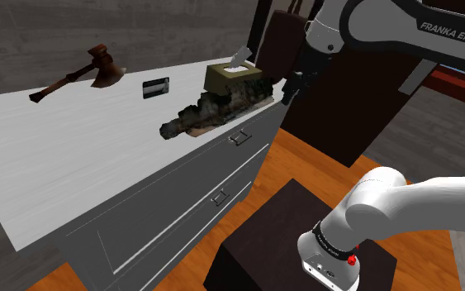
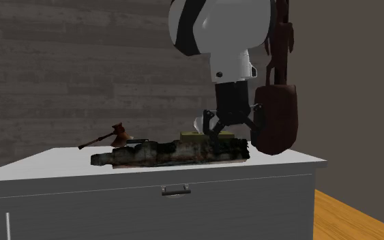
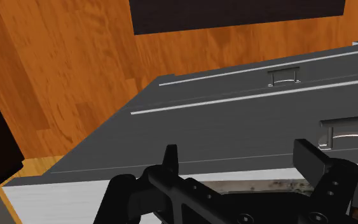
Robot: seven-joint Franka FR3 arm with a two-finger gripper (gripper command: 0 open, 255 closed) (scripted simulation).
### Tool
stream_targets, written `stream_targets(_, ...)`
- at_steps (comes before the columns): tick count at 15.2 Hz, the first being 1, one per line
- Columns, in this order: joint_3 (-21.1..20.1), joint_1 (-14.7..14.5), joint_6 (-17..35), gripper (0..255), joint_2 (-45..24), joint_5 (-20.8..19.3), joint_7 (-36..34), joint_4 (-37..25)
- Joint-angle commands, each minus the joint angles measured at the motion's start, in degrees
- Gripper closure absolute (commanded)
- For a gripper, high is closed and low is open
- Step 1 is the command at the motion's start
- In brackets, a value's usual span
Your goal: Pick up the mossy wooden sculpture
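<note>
The mossy wooden sculpture [image 1: 215, 110] is a long, dark, log-like piece lying near the front edge of the white countertop [image 1: 65, 149]. In the second exterior view the sculpture [image 2: 176, 153] stretches across the top in front of the gripper. My black gripper [image 1: 291, 89] hangs open just above the sculpture's end nearest the arm, holding nothing. In the second exterior view the gripper [image 2: 232, 128] spreads its fingers over that same end. In the wrist view the gripper [image 3: 241, 160] is open, and a sliver of the sculpture [image 3: 279, 186] shows between its fingers.
A tan tissue box [image 1: 234, 78] stands right behind the sculpture. An axe [image 1: 97, 69] and a small dark card [image 1: 156, 87] lie farther back. A brown bag [image 2: 275, 116] hangs beside the gripper. Grey drawers [image 3: 266, 108] front the cabinet, above a wooden floor [image 3: 75, 63].
</note>
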State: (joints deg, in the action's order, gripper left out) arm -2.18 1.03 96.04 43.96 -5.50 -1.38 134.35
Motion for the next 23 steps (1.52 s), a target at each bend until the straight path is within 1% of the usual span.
stream_targets(1, 0.0, 0.0, 0.0, 0, 0.0, 0.0, 0.0, 0.0)
stream_targets(6, -11.0, 3.8, -7.9, 0, -10.8, 3.2, -21.8, -11.0)
stream_targets(9, -16.7, 6.1, -12.9, 0, -19.3, 4.2, -35.2, -19.7)
stream_targets(12, -21.6, 8.1, -18.0, 0, -29.4, 4.2, -48.9, -29.7)
stream_targets(14, -24.2, 8.6, -21.6, 0, -36.8, 3.7, -58.4, -37.2)
stream_targets(16, -26.0, 8.1, -25.4, 0, -44.8, 2.8, -67.8, -45.4)
stream_targets(17, -26.0, 7.8, -26.2, 0, -46.3, 2.6, -69.6, -47.1)
stream_targets(23, -25.6, 7.9, -21.2, 0, -45.1, 3.1, -69.3, -41.0)
